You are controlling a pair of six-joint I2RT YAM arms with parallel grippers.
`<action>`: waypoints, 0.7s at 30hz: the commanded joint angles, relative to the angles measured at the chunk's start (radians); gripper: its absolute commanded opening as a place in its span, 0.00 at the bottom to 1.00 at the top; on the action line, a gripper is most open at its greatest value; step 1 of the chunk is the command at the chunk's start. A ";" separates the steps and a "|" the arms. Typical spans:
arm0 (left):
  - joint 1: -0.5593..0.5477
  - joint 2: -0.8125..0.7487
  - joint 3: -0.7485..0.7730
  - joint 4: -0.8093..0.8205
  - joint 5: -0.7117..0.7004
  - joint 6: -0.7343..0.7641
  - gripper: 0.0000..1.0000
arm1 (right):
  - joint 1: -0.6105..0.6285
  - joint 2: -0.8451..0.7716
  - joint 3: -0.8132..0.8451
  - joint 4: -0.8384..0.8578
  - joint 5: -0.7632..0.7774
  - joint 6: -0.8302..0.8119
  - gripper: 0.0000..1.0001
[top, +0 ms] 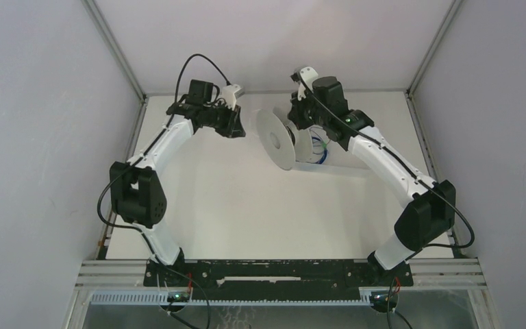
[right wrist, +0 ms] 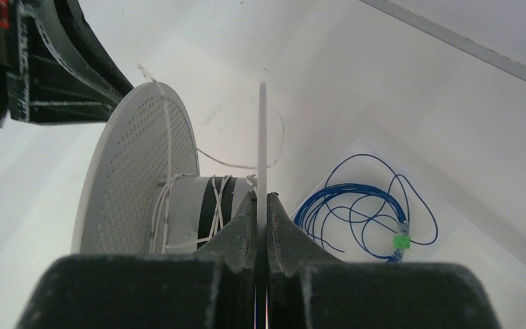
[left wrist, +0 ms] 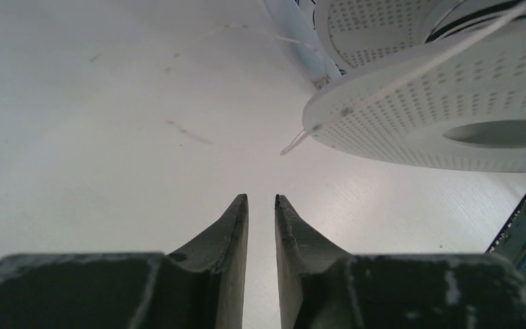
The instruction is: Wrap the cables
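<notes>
Thin pale grey cable [right wrist: 212, 202] sits partly wound on a white round plastic spool [right wrist: 137, 171], pinched by its rim in the right gripper [right wrist: 263, 199], likely to steady it, its loose end just ahead of the slightly open, empty left gripper [left wrist: 261, 202].

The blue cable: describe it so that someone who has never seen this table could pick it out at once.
Find the white spool that the right gripper clamps by one flange. Beside it lies a clear tray holding the blue cable in a loose coil. Only it is blue and bears a green tag; the white cable is wound on the spool.
</notes>
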 commanded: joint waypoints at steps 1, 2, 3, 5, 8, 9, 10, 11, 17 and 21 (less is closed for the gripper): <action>0.004 -0.050 -0.057 0.110 0.056 -0.045 0.28 | -0.008 -0.058 0.083 0.061 -0.013 0.044 0.00; 0.004 -0.058 -0.069 0.120 0.063 -0.044 0.30 | -0.011 -0.058 0.087 0.060 -0.008 0.046 0.00; 0.004 -0.069 -0.088 0.131 0.065 -0.040 0.32 | -0.014 -0.058 0.092 0.057 -0.006 0.051 0.00; 0.009 -0.094 -0.115 0.147 0.076 -0.028 0.36 | -0.025 -0.057 0.104 0.048 -0.018 0.060 0.00; 0.027 -0.126 -0.156 0.166 0.111 -0.005 0.43 | -0.038 -0.063 0.118 0.038 -0.037 0.072 0.00; 0.034 -0.134 -0.168 0.169 0.123 0.005 0.46 | -0.041 -0.065 0.121 0.034 -0.043 0.074 0.00; 0.039 -0.139 -0.176 0.170 0.133 0.014 0.48 | -0.044 -0.069 0.123 0.032 -0.049 0.077 0.00; 0.043 -0.141 -0.185 0.167 0.144 0.024 0.50 | -0.046 -0.075 0.125 0.029 -0.058 0.079 0.00; 0.047 -0.117 -0.212 0.163 0.183 0.063 0.55 | -0.064 -0.093 0.148 0.011 -0.120 0.108 0.00; 0.048 -0.109 -0.225 0.193 0.184 0.104 0.60 | -0.070 -0.102 0.164 -0.008 -0.156 0.123 0.00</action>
